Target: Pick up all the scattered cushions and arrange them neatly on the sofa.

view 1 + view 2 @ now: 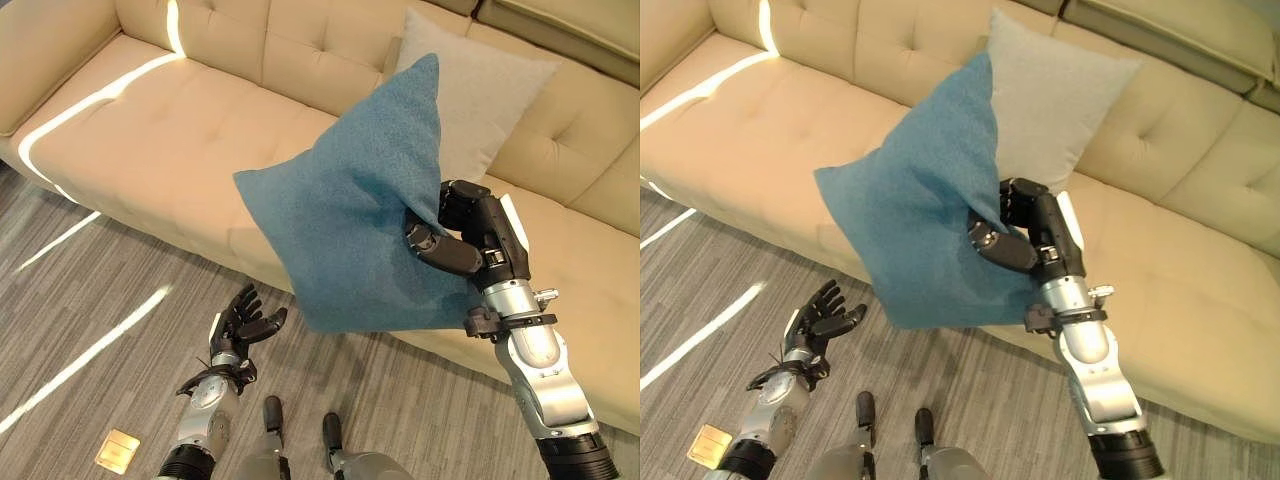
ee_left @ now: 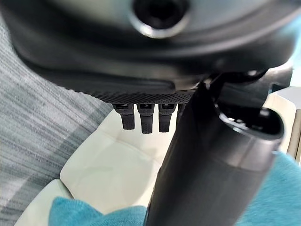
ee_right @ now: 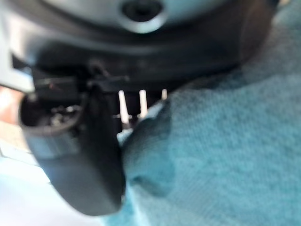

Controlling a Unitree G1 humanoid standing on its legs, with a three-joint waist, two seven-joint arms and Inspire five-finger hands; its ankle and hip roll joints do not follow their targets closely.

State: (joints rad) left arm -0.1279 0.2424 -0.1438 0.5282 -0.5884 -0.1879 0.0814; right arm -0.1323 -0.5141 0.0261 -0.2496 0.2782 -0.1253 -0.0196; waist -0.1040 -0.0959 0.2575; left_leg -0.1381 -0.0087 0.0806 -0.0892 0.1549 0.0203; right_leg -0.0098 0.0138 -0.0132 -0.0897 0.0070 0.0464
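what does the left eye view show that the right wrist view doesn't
The left eye view alone takes in the beige sofa, the grey cushion leaning on its backrest, the left hand open and low over the striped floor, and a small yellow square on that floor. The right wrist view alone gives the close look at the thumb pressed into the fabric. Both share the blue cushion pinched in the right hand.

Blue cushion (image 1: 355, 200) hides the grey cushion's (image 1: 480, 95) lower corner
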